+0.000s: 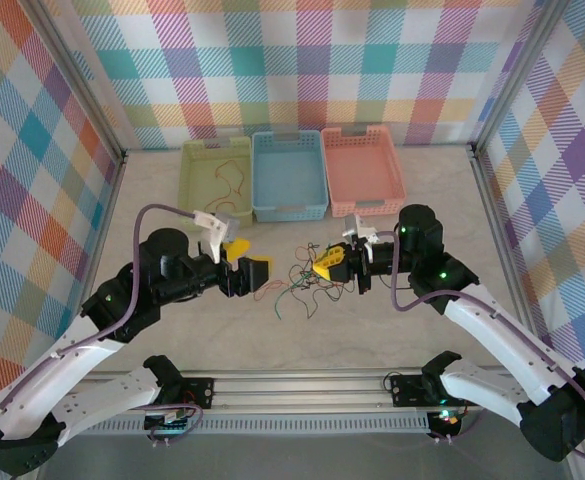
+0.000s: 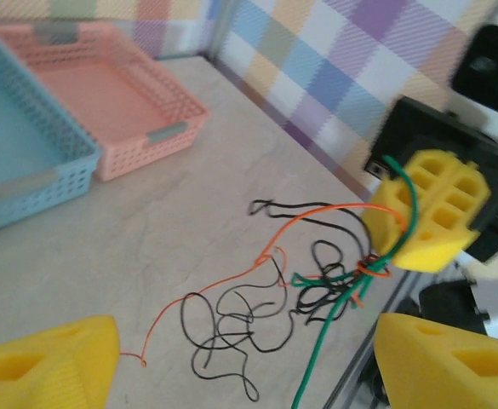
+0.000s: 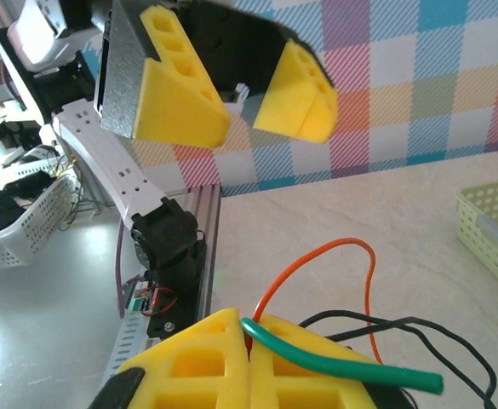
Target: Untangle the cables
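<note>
Marbled beige tabletop (image 1: 222, 335) is bearing the cables (image 1: 302, 283), a thin curly tangle at centre. Foam-padded right gripper (image 1: 329, 264) is pinching green and orange strands; left gripper (image 1: 249, 260) is gaping wide.

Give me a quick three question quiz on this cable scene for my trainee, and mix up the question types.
1. True or false: the left gripper is shut on the cables.
2. Which basket holds a loose orange-red cable? A green, B blue, C pink.
3. Fill in: the green cable is pinched by the ___ gripper.
Key: 1 false, it stands open. 2 A, the green basket. 3 right gripper.
</note>
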Robot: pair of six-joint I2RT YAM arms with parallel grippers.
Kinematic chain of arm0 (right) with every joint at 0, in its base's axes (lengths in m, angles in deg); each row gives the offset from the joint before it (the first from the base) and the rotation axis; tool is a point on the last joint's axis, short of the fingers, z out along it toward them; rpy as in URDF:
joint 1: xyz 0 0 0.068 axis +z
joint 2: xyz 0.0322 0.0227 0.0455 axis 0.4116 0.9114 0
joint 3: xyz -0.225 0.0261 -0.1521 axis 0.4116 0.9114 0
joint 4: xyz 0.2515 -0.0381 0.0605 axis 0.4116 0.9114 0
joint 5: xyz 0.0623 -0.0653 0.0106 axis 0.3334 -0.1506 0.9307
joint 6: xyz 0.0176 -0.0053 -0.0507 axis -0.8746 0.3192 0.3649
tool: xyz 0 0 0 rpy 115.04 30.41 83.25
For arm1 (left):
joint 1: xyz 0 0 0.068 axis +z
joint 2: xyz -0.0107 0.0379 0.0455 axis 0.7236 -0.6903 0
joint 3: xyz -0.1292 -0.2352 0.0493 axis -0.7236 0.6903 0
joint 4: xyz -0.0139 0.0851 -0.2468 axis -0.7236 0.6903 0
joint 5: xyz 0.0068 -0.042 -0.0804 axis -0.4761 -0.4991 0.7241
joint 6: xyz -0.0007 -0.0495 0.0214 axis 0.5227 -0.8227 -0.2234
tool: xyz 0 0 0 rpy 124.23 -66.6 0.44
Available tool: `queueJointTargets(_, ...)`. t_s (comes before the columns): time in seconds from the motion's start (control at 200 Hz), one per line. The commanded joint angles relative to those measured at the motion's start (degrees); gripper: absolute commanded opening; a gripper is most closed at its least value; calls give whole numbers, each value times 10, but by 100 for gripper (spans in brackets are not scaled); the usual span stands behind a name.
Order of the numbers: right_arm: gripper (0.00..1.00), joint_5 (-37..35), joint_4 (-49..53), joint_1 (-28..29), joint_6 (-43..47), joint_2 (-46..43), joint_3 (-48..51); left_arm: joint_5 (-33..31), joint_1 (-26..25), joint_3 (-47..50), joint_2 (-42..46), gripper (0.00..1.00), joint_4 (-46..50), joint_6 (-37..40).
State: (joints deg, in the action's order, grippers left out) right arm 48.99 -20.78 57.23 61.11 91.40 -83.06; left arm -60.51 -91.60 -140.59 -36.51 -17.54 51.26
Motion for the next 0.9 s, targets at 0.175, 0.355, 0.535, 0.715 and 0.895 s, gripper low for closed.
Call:
queueJointTargets(0.175,0,81,32,-3,71,22,-30,134,-6,-83,-124,85,16,217)
queueJointTargets(0.355,0,89,46,-3,82,21,-31,205,-6,-93,-160,80,17,263)
queueJointTargets(0.535,0,96,55,-3,87,20,-29,206,-5,-87,-170,51,9,265)
queueJointTargets(0.715,0,94,61,-3,91,17,-29,225,-6,-79,-174,10,1,261)
queueJointTargets(0.895,21,37,52,-3,77,2,-23,179,-5,-50,-160,0,-64,208)
